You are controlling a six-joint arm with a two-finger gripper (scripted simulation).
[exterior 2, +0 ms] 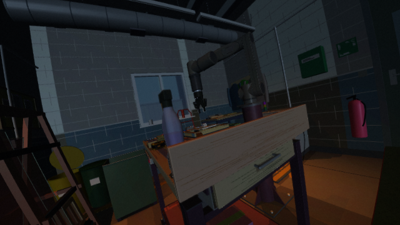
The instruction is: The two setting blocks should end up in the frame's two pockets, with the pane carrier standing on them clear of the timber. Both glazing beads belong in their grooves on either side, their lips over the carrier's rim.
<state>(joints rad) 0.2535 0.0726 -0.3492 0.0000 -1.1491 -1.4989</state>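
The timber frame (204, 128) lies flat on the bench top, seen edge-on from this low angle, so its pockets and grooves are hidden and I cannot tell what sits in them. A long pale strip (223, 117) lies on the bench behind the frame. Above the frame's far side my gripper (200, 108) hangs open and empty, pointing straight down a short way over the bench. A small red wire-like piece (184, 113) stands just left of the gripper.
Behind the bench are a brick wall with a window (159, 97) and an overhead duct. A purple bottle (171, 120) stands at the bench's near left corner, my arm's dark base on the right. The bench's drawer front (237, 150) blocks the surface.
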